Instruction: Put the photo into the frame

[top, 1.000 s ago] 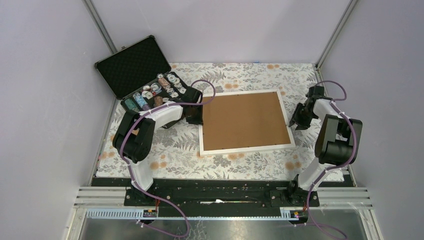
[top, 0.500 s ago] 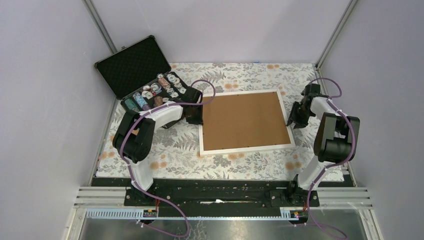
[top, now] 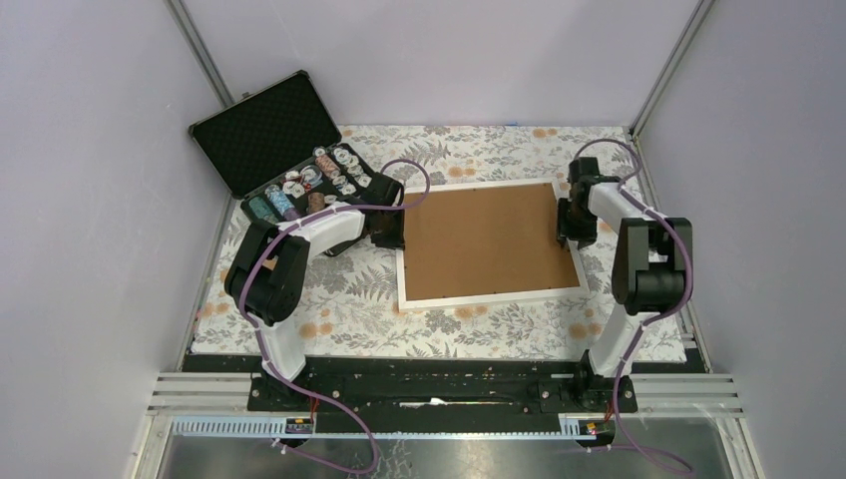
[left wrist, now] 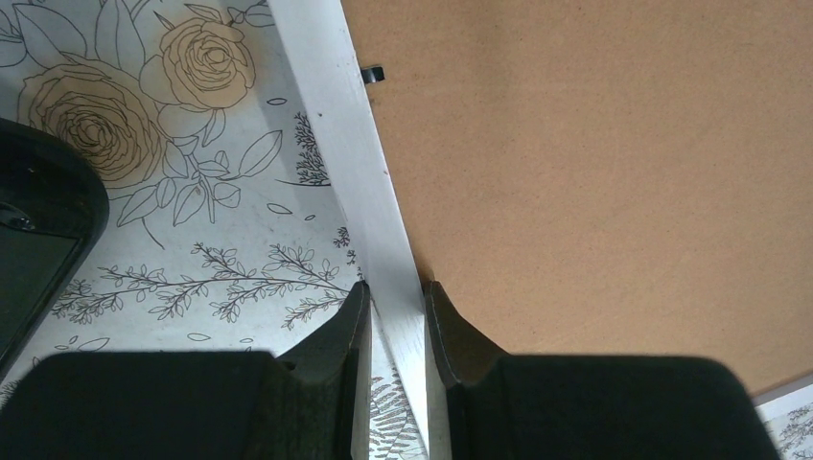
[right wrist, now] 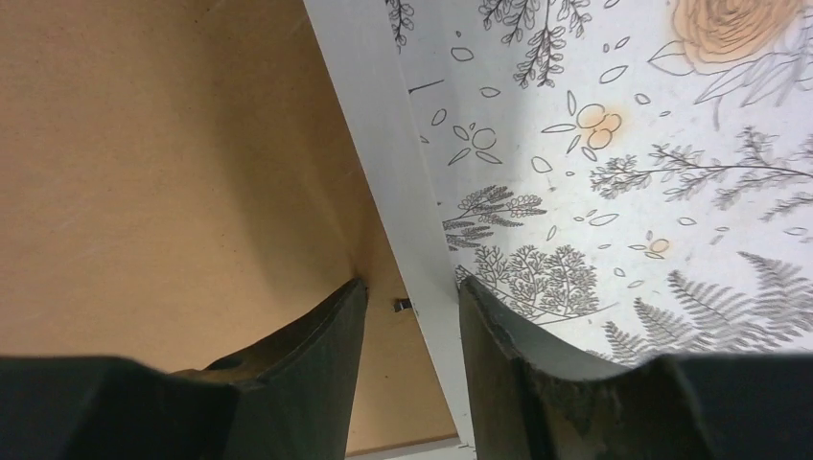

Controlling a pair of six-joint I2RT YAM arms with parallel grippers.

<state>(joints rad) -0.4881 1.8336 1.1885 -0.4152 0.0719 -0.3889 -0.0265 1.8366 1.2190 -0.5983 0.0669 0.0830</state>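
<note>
At the short ends of the flat-lying frame (top: 494, 297), one rail is pinched by the left gripper (left wrist: 395, 287), the other straddled by the half-open, empty right gripper (right wrist: 410, 286); no photo is seen, only backing board (top: 489, 239).

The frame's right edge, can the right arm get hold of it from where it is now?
Probably yes. The right gripper, jaws open, straddles the white right rail of the frame, one finger over the backing board, the other over the tablecloth, with the rail in between.

The frame (left wrist: 340, 115) is being cut off by both wrist views' edges; its inside is being covered by the backing board (top: 486, 239).
</note>
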